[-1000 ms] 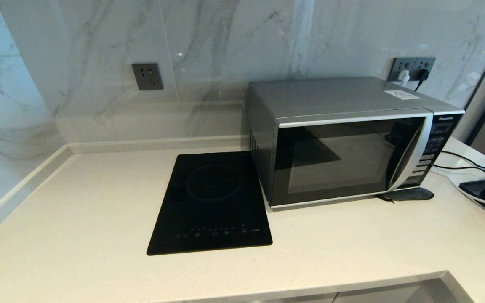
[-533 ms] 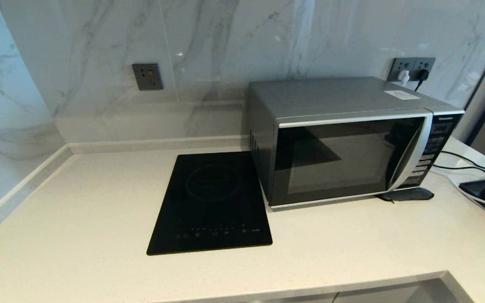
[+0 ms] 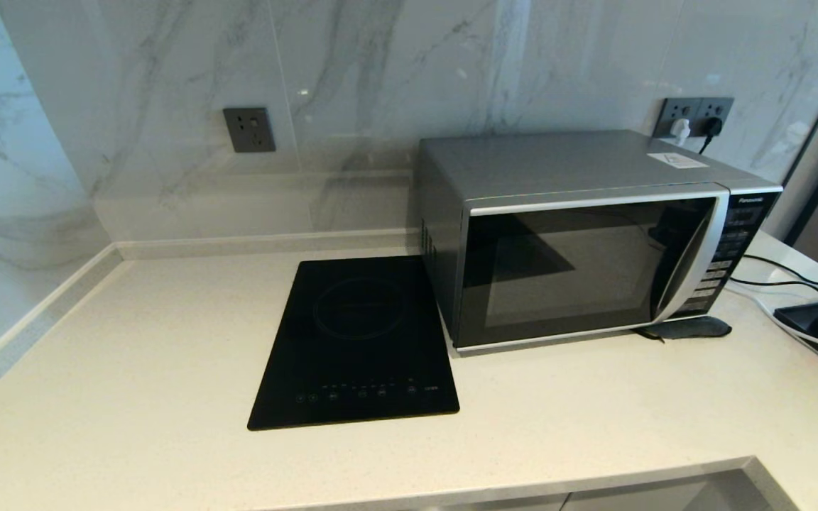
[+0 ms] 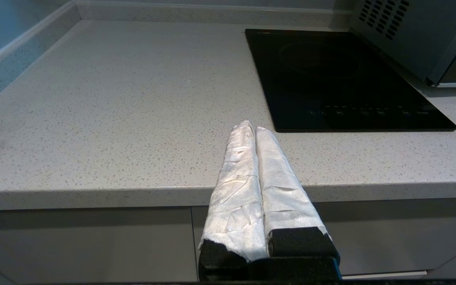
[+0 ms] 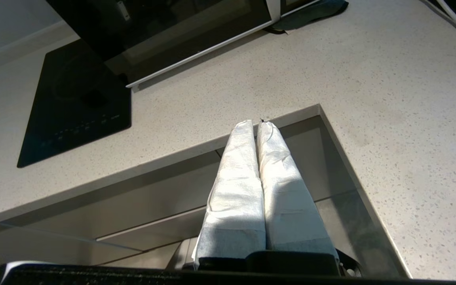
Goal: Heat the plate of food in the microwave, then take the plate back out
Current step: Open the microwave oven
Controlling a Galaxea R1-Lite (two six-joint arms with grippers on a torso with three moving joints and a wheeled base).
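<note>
We see the microwave [image 3: 593,238] on the counter [image 3: 132,397] at about 2 o'clock in the head view, door closed, dark glass facing us, button panel on its right edge. The plate of food shows in none of our views; whether it sits behind the dark door glass, we cannot tell.

The cooktop [image 3: 359,344] lies flat just beside the microwave, at its 9 o'clock. A dark cloth-like item [image 3: 686,328] rests on the counter at the microwave's front right corner. Cables [image 3: 782,280] run across the counter at 3 o'clock; a wall socket [image 3: 248,129] sits at 11 o'clock.

Neither arm appears in the head view. In the left wrist view, the left gripper [image 4: 250,126] hangs over the counter's front edge, its white-wrapped fingers pressed together, holding nothing, pointing toward the cooktop's near corner. In the right wrist view, the right gripper [image 5: 253,124] sits below the counter's edge by its inner corner, fingers likewise together and empty.
</note>
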